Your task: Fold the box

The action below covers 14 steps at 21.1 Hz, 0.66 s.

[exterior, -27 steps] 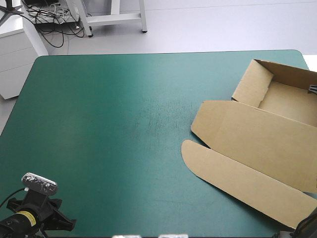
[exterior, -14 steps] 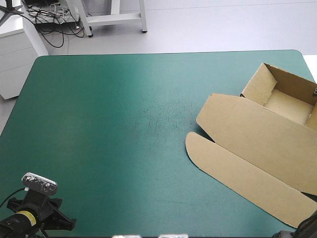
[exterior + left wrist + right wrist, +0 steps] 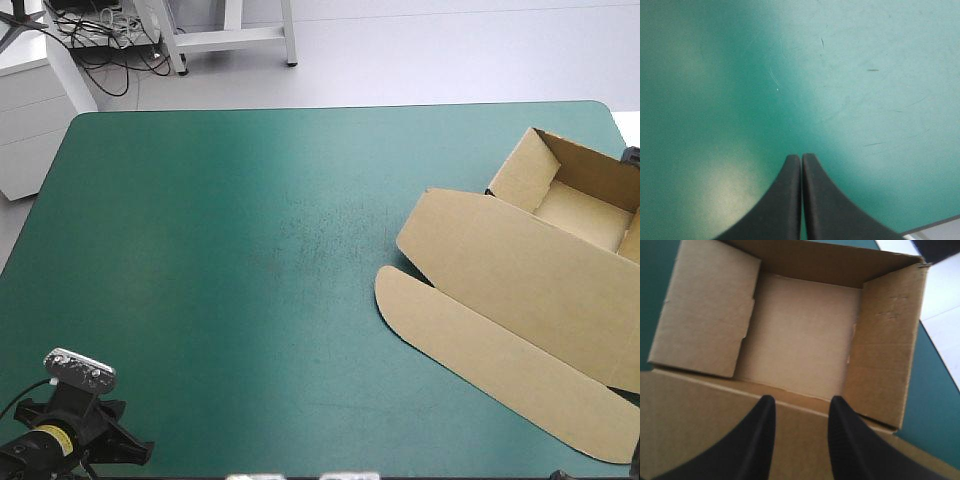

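The box [image 3: 520, 270] is found near the right edge of the table, on the teal-green cover [image 3: 220, 250]. It is formed into an open tray [image 3: 885, 350] with four walls raised, and its lid [image 3: 500, 255] is laid flat on the cover. A long rounded flap [image 3: 470, 360] is spread out beyond the lid, on the side away from the tray. The right claw [image 3: 801, 401] is held over the box with its two black fingers [image 3: 760, 440] spread apart and nothing caught between them. The lid lies under this claw, the fold where lid meets tray runs just ahead of its fingertips, and the bare floor of the tray is seen farther ahead. The left claw [image 3: 801, 157] is pressed together, its fingers meeting in one pointed arch. Only bare, lightly scratched cover is seen under and ahead of it, and the box is kept well apart from it.
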Each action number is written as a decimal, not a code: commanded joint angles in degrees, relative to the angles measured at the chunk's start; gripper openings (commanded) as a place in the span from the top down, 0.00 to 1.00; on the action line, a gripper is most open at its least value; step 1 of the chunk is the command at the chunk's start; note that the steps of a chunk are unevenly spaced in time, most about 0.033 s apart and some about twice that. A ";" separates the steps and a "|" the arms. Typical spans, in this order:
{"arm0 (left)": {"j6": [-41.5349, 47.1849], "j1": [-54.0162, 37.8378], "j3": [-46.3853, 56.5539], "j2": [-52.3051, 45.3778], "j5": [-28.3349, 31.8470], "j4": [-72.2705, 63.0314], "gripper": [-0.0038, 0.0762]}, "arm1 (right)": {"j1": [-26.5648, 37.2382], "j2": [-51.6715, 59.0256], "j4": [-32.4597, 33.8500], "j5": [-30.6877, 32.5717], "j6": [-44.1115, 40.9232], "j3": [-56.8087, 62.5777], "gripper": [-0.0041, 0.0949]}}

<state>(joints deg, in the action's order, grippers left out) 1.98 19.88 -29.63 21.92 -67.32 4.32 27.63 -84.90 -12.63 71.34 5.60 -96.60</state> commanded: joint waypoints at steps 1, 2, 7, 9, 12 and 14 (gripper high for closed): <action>0.55 0.25 -1.34 0.74 2.42 -0.05 0.96 | -3.78 10.27 0.76 0.50 1.77 5.56 0.89; 0.55 0.25 -1.34 0.74 2.42 -0.05 0.96 | -6.19 15.24 1.64 0.50 1.77 10.64 0.98; 0.55 0.25 -1.34 0.74 2.42 -0.05 0.96 | -14.34 32.24 0.56 -0.45 3.97 28.46 0.98; 0.55 0.25 -1.34 0.74 3.05 -0.05 0.96 | -15.56 39.43 0.34 -0.60 5.43 35.76 0.98; 0.55 0.25 -1.34 0.74 5.01 -0.05 0.96 | -15.56 47.21 0.34 -0.73 7.06 44.30 0.98; 0.55 0.25 -1.34 0.74 6.59 -0.05 0.96 | -15.56 51.29 0.34 -0.86 7.78 48.50 0.98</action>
<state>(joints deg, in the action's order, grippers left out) 1.98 19.88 -29.63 21.92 -65.34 4.32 12.04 -37.92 -11.75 71.38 11.77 -51.40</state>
